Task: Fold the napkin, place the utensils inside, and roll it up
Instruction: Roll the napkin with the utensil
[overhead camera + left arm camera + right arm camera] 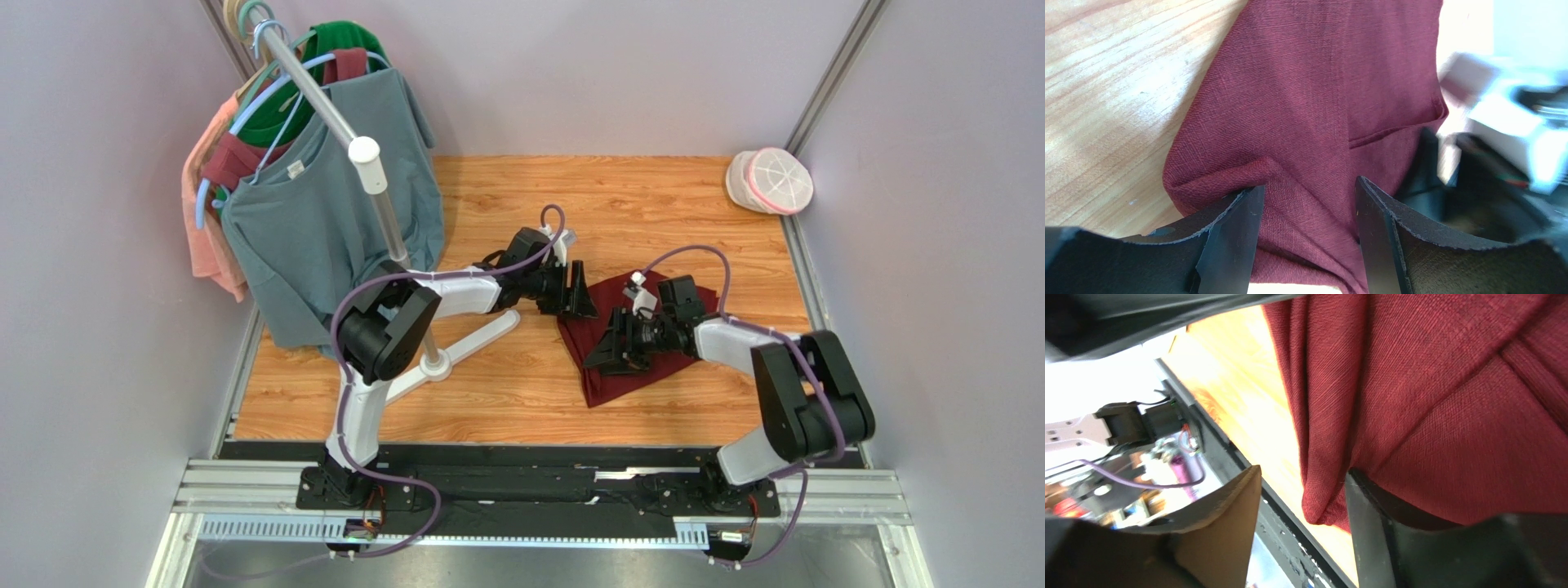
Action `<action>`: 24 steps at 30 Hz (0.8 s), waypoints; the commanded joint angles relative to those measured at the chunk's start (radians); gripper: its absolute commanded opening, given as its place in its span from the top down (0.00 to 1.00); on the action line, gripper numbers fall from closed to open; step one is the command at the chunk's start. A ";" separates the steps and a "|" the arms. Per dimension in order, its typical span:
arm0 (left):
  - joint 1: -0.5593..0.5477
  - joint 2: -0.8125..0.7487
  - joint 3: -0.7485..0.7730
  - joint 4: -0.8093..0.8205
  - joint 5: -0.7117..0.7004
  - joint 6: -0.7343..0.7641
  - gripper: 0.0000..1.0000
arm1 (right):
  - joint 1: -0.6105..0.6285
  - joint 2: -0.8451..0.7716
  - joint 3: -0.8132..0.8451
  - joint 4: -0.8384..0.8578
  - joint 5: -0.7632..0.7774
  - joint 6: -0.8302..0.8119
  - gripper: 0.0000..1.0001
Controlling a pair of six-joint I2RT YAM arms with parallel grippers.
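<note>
The napkin [613, 380] is a dark red cloth lying folded nearly flat on the wooden table between the two arms. My left gripper [579, 292] is at its far left corner. In the left wrist view the left gripper [1309, 184] stands open, its black fingers [1229, 239] straddling a raised fold of the napkin [1321, 92]. My right gripper [613, 349] reaches over the cloth to its left edge, turned on its side. It [1303, 471] is open, and a rounded fold of napkin [1444, 386] hangs against one finger [1376, 527] without being pinched. The utensils are out of view.
A clothes rack [374, 184] with several shirts stands at the back left, its white T-shaped base [460, 349] on the table by the left arm. A white and pink container [770, 181] sits in the back right corner. The black rail [540, 472] runs along the near edge.
</note>
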 commanded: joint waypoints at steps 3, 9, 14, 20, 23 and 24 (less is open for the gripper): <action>-0.006 0.028 0.038 -0.018 -0.024 -0.014 0.35 | 0.024 -0.256 0.108 -0.247 0.246 -0.129 0.39; -0.005 0.052 0.064 -0.053 -0.026 -0.017 0.35 | 0.293 -0.347 0.171 -0.292 0.732 -0.180 0.35; -0.005 0.064 0.076 -0.066 -0.021 -0.024 0.35 | 0.503 -0.283 0.166 -0.207 1.056 -0.163 0.35; -0.003 0.061 0.084 -0.086 -0.021 -0.018 0.35 | 0.632 -0.165 0.183 -0.131 1.255 -0.187 0.34; -0.003 0.061 0.086 -0.087 -0.019 -0.020 0.35 | 0.657 -0.094 0.205 -0.111 1.305 -0.197 0.34; -0.005 0.061 0.087 -0.087 -0.019 -0.021 0.36 | 0.660 -0.076 0.212 -0.111 1.319 -0.195 0.34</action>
